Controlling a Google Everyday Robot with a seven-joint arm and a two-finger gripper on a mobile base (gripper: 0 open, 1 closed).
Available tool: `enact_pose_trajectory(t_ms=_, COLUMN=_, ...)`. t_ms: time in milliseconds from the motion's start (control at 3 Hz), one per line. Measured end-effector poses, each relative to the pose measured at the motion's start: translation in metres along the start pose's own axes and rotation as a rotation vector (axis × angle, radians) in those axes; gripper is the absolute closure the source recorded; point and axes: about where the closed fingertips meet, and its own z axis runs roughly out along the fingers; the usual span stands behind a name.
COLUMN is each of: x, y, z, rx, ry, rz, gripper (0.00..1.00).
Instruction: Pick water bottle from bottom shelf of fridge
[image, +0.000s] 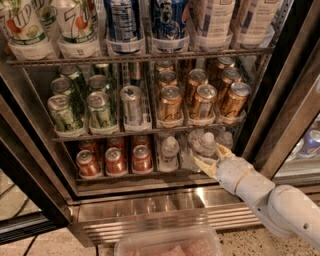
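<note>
The fridge (280, 100) stands open in the camera view. Its bottom shelf (150, 175) holds red cans (115, 161) on the left and small clear water bottles on the right. One water bottle (169, 150) stands mid-shelf. Another water bottle (205, 144) is to its right, with more clear bottles behind it. My gripper (212, 156) reaches in from the lower right on a white arm, at the front of the bottom shelf. It is closed on the bottle, with one finger on each side of the right water bottle's lower body. The bottle is held tilted, lifted off the shelf.
Above the bottom shelf is a rack of green, silver and gold cans (170, 102); tall 7UP bottles (75, 25) stand on the top rack. A dark door edge (295, 65) rises close on the right. The steel grille base (165, 215) and a clear plastic tub (167, 245) lie below.
</note>
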Motion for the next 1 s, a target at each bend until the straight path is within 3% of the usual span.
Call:
enact_pose_trajectory(t_ms=333, x=-0.012, y=0.01, z=-0.009, rx=-0.124, ry=0.078, rz=-0.053, gripper=1.0)
enact_pose_trajectory(t_ms=667, x=-0.007, y=0.017, z=-0.023, rx=-0.26, ry=0.203, rz=-0.117, gripper=1.0)
enact_pose_trajectory(t_ms=1000, x=-0.004, y=0.033, z=-0.035, rx=-0.409, ry=0.261, rz=-0.155, gripper=1.0)
